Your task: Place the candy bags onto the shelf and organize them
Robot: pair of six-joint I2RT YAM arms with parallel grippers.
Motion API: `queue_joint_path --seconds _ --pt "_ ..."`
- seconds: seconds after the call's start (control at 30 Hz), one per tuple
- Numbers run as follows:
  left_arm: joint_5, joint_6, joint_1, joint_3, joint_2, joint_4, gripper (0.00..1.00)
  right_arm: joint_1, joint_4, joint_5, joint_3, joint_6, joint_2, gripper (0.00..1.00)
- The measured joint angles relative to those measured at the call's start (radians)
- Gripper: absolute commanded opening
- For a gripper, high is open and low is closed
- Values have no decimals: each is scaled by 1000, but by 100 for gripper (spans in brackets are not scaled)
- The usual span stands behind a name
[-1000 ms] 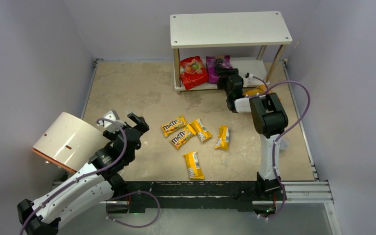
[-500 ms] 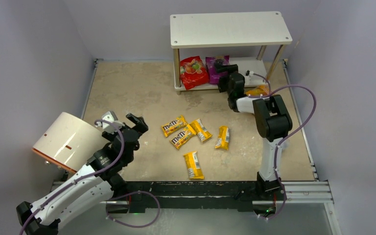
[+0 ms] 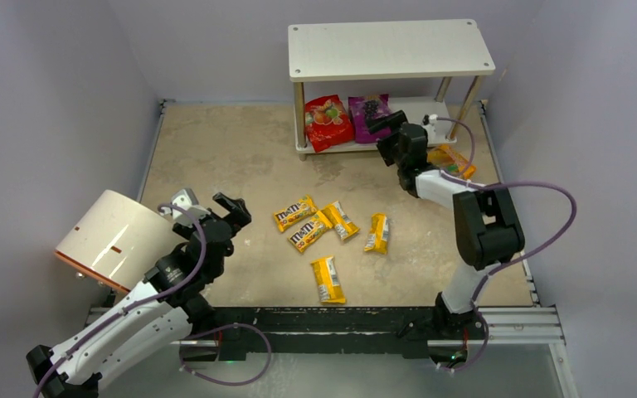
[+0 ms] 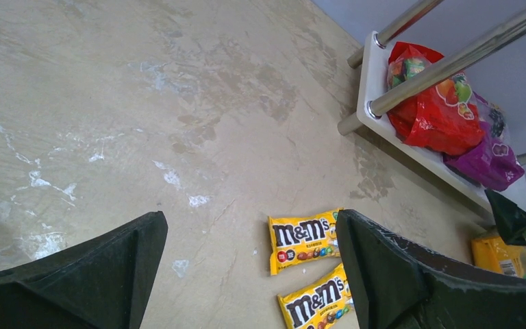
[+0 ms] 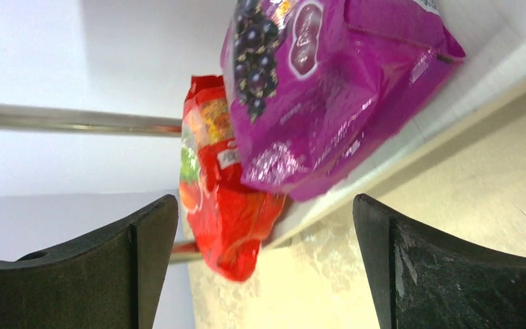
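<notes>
Several yellow M&M's packets point(image 3: 309, 234) lie loose mid-floor; two show in the left wrist view point(image 4: 306, 240). The white two-tier shelf point(image 3: 390, 50) stands at the back. The red pouch point(image 3: 328, 122) and purple pouch point(image 3: 368, 112) lean on its lower tier point(image 5: 452, 110). The orange pouch point(image 3: 452, 159) lies on the floor at the shelf's right end. My right gripper point(image 3: 384, 131) is open and empty, just in front of the purple pouch point(image 5: 329, 82) and red pouch point(image 5: 226, 199). My left gripper point(image 3: 214, 207) is open and empty, left of the packets.
A white cylinder with an orange rim point(image 3: 112, 239) lies on its side at the near left, close beside my left arm. Grey walls enclose the floor on three sides. The shelf's left metal legs point(image 4: 452, 62) stand to the left of the red pouch point(image 4: 431, 103).
My right arm has swung its elbow out to the right and the gripper has drawn back from the purple pouch, uncovering the orange pouch. The left arm has barely moved.
</notes>
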Motion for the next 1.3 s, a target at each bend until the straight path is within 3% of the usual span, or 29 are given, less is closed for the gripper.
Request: queue_joint_path --seconds 0.17,0.3,0.43,0.7,1.3 --pt "15 0 0 0 0 0 100 5 -37 2 -109 -114 -173 99" --pt "28 4 0 0 0 2 100 14 1 -103 -106 -319 -216 99" --pt "39 15 0 0 2 13 100 34 -24 -232 39 -518 -120 98" --pt "71 47 0 0 19 24 100 56 -128 -286 257 -792 46 92" --pt "95 49 0 0 -22 3 100 101 -187 -344 327 -940 135 89"
